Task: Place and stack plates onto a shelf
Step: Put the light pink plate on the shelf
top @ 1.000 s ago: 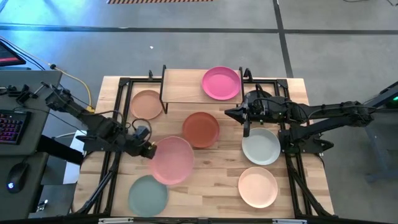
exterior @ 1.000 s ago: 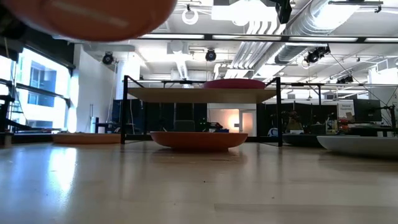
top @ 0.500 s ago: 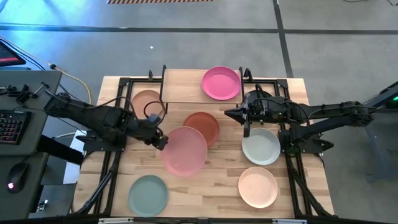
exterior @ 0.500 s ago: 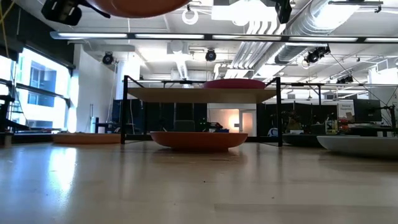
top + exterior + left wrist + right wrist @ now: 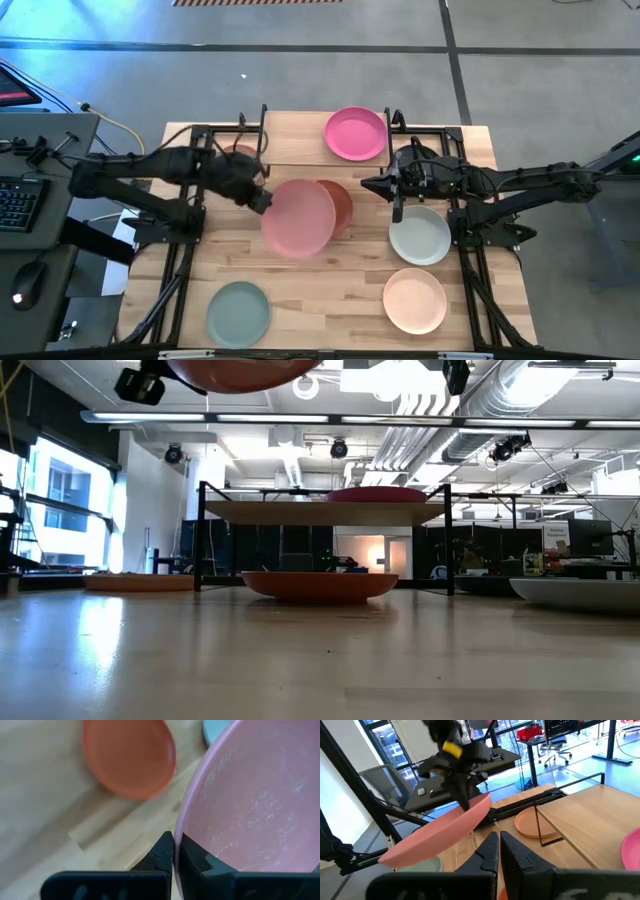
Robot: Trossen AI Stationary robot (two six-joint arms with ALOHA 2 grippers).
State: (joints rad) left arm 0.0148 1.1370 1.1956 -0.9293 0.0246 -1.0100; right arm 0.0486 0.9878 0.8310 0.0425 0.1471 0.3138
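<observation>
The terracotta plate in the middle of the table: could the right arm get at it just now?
Probably not easily. The light pink plate, held in the left gripper, hangs over much of the terracotta plate. The right gripper waits shut beside it.

A light wooden counter (image 5: 330, 290) carries six plates lying flat on its boards: a terracotta plate (image 5: 341, 201) at centre, a peach plate (image 5: 240, 152) near the shelf's left legs, a sage green plate (image 5: 238, 312) at the front left, a black plate at the back right under the right arm, a pale grey-white plate (image 5: 420, 236) to the right and a cream plate (image 5: 414, 300) at the front right. At the counter's far edge stands the shelf (image 5: 295, 140), a low wood-topped riser on thin black legs, with a magenta plate (image 5: 355, 134) resting on its right end.
</observation>
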